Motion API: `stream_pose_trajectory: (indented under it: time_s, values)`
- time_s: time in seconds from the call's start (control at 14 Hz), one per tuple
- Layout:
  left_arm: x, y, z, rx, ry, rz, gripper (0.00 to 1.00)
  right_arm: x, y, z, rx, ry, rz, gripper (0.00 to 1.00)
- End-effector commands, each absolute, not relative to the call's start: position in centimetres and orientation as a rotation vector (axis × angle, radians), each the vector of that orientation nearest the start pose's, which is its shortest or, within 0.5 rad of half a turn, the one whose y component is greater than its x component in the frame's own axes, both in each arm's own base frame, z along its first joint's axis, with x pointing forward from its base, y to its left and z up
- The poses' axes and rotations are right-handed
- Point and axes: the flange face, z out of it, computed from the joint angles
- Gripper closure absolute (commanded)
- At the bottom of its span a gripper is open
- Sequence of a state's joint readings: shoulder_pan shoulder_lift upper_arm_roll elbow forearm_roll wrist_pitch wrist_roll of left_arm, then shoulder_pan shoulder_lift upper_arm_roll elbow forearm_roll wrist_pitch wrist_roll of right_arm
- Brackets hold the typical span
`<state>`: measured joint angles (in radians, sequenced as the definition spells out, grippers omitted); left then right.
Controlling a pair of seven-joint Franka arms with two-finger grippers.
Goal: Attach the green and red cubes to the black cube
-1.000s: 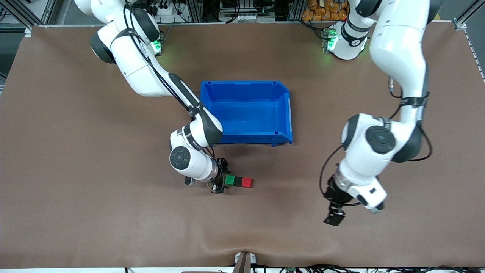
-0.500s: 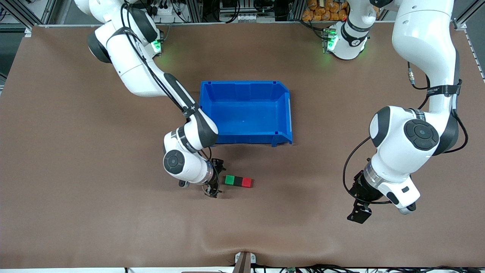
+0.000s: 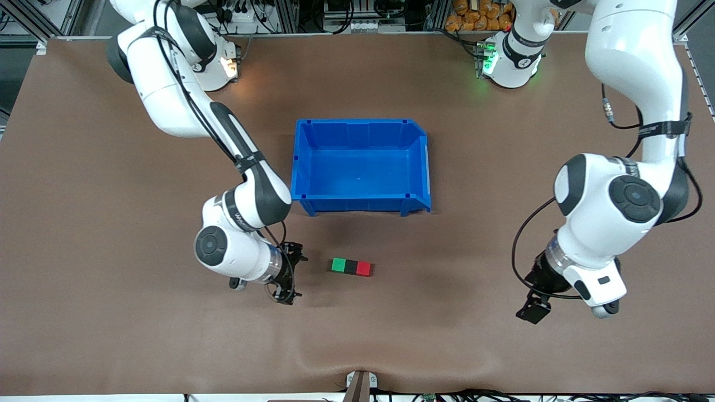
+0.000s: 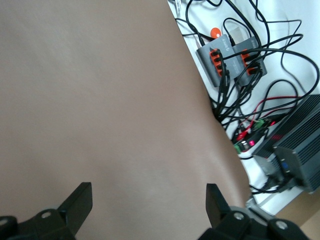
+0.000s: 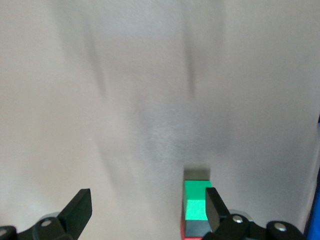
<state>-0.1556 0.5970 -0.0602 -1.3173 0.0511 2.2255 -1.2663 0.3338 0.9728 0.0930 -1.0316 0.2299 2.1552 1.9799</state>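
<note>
The green cube (image 3: 338, 264), the black cube (image 3: 350, 267) and the red cube (image 3: 364, 268) lie touching in one row on the brown table, black in the middle, nearer the front camera than the blue bin. My right gripper (image 3: 287, 272) is open and empty, raised over the table beside the row's green end, with a gap between them. In the right wrist view the green cube (image 5: 196, 205) and the black cube (image 5: 196, 229) sit by one finger of the open right gripper (image 5: 148, 200). My left gripper (image 3: 533, 310) is open and empty over bare table near the left arm's end, also shown in its wrist view (image 4: 148, 192).
The blue bin (image 3: 427, 167) stands open in the middle of the table, with nothing in it. The left wrist view shows the table's edge with cables and electronics boxes (image 4: 235, 50) off it.
My right gripper has drawn back from the green cube toward the right arm's end of the table. My left arm has swung away toward its own end. The cubes have not moved.
</note>
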Motion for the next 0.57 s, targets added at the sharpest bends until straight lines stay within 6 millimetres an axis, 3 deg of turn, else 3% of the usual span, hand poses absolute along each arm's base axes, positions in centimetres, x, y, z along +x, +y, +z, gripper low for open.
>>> stream_pose_trajectory:
  time_s: [0.0,0.21,0.36,0.5]
  values:
    - [69.1,-12.1,44.1,-2.904,-1.502,-0.346,0.0,73.3,30.0,27.9,-1.884,2.18,0.297,0.0]
    - [65.8,-11.2,46.8,-2.911,-1.433,-0.335,0.0,73.6,29.4,29.8,-1.891,2.164,0.244,0.0]
    - [65.3,-9.9,46.6,-2.919,-1.327,-0.259,0.0,74.1,28.4,32.1,-1.903,2.143,0.164,0.0]
    - [65.1,-9.9,46.5,-2.917,-1.313,-0.238,0.0,74.2,28.0,32.6,-1.953,2.119,0.106,0.0]
